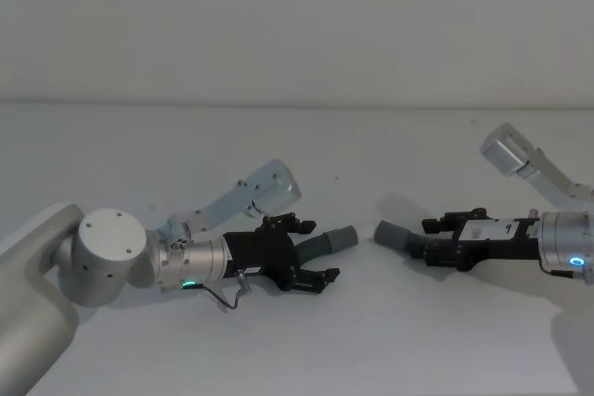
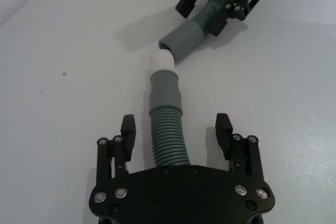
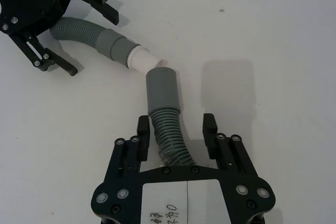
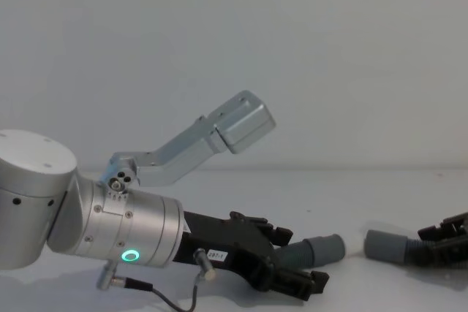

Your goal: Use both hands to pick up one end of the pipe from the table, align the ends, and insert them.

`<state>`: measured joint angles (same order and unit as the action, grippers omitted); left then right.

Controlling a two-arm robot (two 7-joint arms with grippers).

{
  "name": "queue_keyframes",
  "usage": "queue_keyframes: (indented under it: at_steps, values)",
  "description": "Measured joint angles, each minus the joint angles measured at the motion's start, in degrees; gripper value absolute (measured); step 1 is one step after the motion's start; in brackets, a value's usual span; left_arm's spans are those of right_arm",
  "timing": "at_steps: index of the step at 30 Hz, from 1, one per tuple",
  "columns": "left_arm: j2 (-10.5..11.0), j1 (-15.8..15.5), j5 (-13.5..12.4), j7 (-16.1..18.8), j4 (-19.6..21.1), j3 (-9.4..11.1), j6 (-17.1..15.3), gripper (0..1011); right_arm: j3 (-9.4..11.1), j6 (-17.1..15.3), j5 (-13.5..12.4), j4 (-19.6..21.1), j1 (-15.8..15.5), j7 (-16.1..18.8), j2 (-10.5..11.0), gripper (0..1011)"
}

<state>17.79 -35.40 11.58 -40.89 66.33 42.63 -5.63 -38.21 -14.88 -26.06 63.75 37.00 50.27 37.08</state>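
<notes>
Nearest the robot, the left arm's silver wrist [image 4: 139,231] lies low over the table [image 1: 390,340], with its green ring light [image 4: 130,256] lit. Ahead of it the left gripper [image 2: 175,124] reaches forward and inward. Its fingers are spread wide, one on each side of the pipe [image 2: 168,135], and neither pad touches the ribbed hose. The hose runs out from under the gripper's palm and ends in a smooth grey cuff [image 2: 165,90] with a narrow white tip [image 2: 162,60]. The right gripper [image 3: 176,123] comes in from the right at about the same depth, pointing inward at the left one. Its fingers are likewise parted and clear of the hose between them, so neither gripper is holding anything. The plain grey cuff [image 3: 161,90] extends beyond its fingertips. Both cuffs appear to rest on the table between the two grippers. The white tip sits at the rim of the plain grey cuff at an angle and is not inserted; whether the two touch cannot be determined. The run of the pipe behind each gripper is hidden. Beyond the cuffs, the table continues bare to its far edge.
</notes>
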Motion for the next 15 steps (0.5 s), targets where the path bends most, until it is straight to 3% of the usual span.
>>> queue_keyframes:
  at_steps: [11, 15]
  values:
    - [0.0, 0.0, -0.12, 0.12, -0.02, -0.02, -0.04, 871, -0.04, -0.01, -0.07, -0.02, 0.03, 0.0, 0.0, 268]
    - [0.0, 0.0, -0.13, 0.16, -0.03, -0.02, -0.06, 851, -0.04, -0.01, -0.09, -0.02, 0.03, 0.0, 0.0, 256]
